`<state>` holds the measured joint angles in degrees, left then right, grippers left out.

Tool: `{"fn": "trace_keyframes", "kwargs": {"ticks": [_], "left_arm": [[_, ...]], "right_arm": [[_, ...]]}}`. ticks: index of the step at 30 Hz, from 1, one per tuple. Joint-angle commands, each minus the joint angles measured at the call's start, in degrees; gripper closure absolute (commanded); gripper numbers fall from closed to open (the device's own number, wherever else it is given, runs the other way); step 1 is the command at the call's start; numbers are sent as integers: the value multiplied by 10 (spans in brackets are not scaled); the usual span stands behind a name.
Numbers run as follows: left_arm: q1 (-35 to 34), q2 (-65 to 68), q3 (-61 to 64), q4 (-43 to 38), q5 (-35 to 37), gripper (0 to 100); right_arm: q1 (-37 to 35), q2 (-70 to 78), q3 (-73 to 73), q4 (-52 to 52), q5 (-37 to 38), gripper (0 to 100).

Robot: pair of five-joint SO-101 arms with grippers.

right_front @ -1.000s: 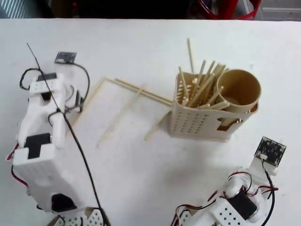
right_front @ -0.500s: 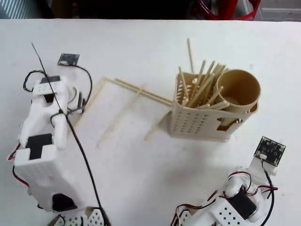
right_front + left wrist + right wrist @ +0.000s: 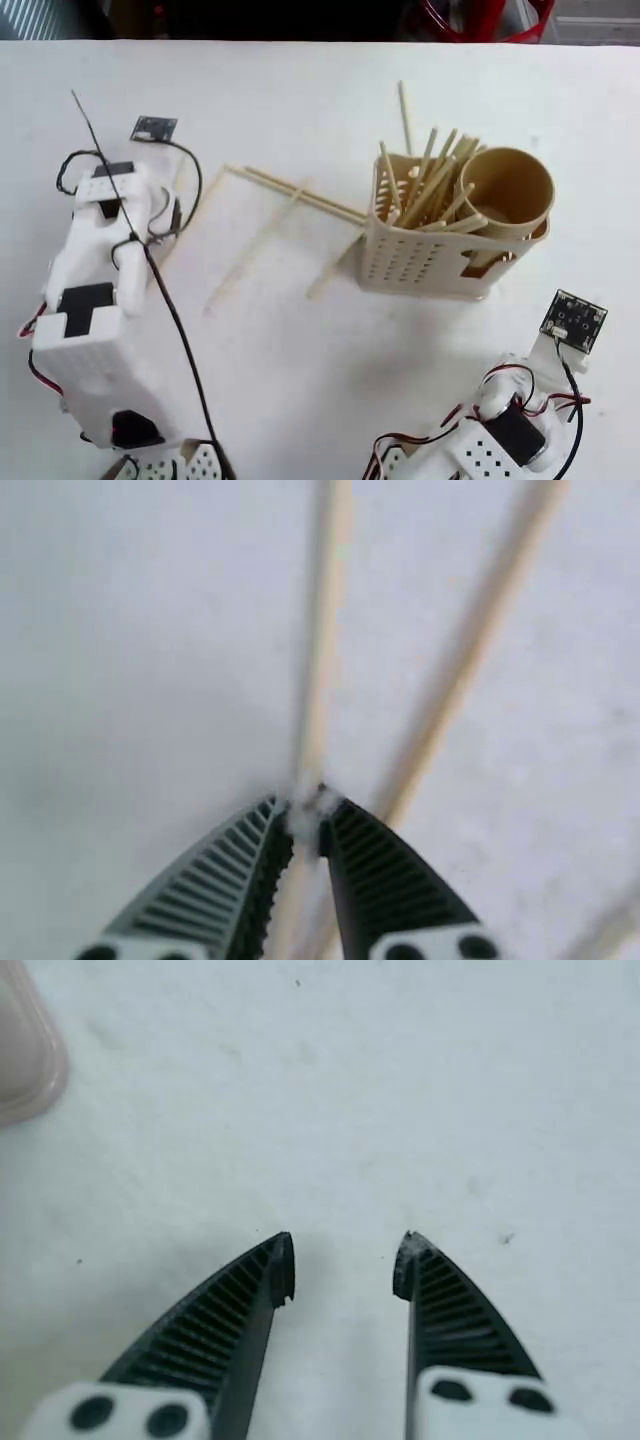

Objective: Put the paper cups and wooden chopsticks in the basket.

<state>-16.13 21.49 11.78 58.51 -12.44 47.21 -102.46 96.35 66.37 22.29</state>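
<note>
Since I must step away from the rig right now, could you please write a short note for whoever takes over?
Left gripper: fingers shut on one chopstick, low at the table.
Right gripper: open over bare table.
Done: a paper cup and a bunch of chopsticks stand in the basket.
Left: several loose chopsticks lie on the table to the left of the basket, the gripped one among them. They have to go into the basket.

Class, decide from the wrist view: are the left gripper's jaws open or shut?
Shut on a wooden chopstick. In the left wrist view, the left gripper has its jaws pressed against the stick from both sides, with no gap.
</note>
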Motion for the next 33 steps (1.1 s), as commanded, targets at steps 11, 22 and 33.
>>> {"fn": "trace_keyframes", "kwargs": {"ticks": [11, 22, 33], "left_arm": [[2, -10, -119, 146, -94, 852], [33, -3, -231, 224, -174, 850], [64, 117, -244, 170, -172, 849]], "right_arm": [[-1, -4, 5, -9, 1, 823], [-5, -4, 5, -9, 1, 823], [-1, -4, 5, -9, 1, 823]]}}
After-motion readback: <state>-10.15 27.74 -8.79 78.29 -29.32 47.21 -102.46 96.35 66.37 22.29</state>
